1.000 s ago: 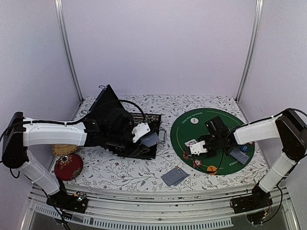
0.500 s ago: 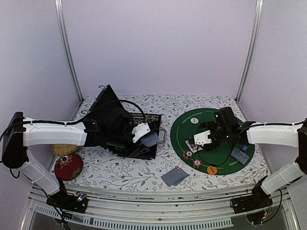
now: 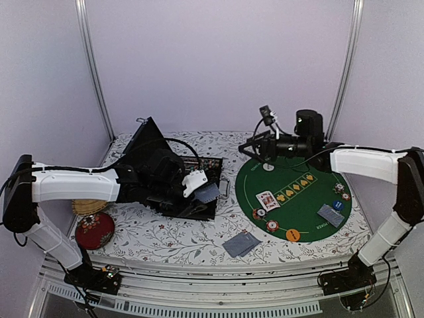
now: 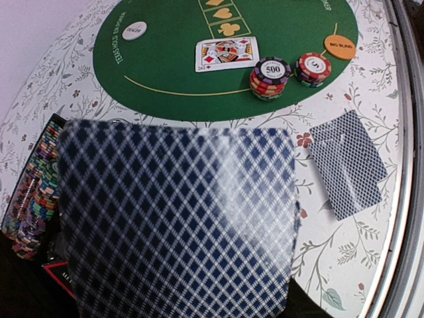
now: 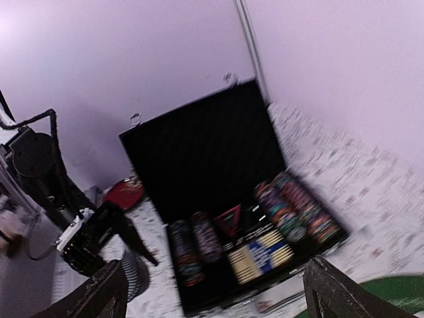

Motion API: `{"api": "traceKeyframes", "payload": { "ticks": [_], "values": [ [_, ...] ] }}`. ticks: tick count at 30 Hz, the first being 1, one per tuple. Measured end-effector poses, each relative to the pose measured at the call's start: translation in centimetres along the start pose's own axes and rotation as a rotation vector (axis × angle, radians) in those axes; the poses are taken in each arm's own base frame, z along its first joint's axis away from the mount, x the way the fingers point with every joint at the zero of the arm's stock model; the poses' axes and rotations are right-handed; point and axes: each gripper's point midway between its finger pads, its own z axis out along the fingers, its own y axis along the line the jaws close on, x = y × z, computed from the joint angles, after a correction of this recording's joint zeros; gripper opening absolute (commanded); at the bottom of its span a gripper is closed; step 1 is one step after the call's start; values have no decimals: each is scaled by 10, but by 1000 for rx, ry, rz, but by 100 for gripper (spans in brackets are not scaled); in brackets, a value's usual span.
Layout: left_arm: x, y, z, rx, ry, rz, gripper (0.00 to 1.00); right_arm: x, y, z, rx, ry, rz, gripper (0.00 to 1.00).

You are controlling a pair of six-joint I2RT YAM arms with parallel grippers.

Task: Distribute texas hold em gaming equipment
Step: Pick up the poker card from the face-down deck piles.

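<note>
The left fingers (image 3: 197, 182) are holding a deck of blue-backed cards (image 4: 179, 218) over the case (image 3: 149, 142); the right fingers (image 5: 106, 295) are standing wide apart, holding nothing.

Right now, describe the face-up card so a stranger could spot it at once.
Find the green felt mat on the right. Near its left edge, just beyond two chip stacks, lies the face-up card. It alone shows a court figure; the other cards show blue diamond-patterned backs.

High rear overview plus two wrist views
</note>
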Motion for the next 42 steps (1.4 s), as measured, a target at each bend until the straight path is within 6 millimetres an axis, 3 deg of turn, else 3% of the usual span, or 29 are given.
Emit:
{"api": "traceKeyframes", "payload": {
  "ticks": [2,5,11,16,24,32,38,40,42],
  "values": [
    [0,0,0,0,0,0,52,38,5,20,-65,91,187,91],
    [0,0,0,-1,0,0,52,80,28,42,-154,210,349,89],
    [0,0,0,0,0,-1,52,118,66,62,-273,331,476,88],
    [0,0,0,0,0,-2,52,129,70,82,-302,366,505,81],
    [0,0,0,0,1,-3,51,128,65,97,-283,378,500,54],
    [4,2,3,-6,16,-7,51,133,63,89,-229,423,461,36],
    [4,2,3,-6,16,-7,51,125,64,81,-194,435,420,20],
    [4,2,3,-5,16,-7,51,123,65,79,-190,436,411,11],
    [4,2,3,-5,16,-7,51,122,66,77,-190,440,409,10]
  ]
}}
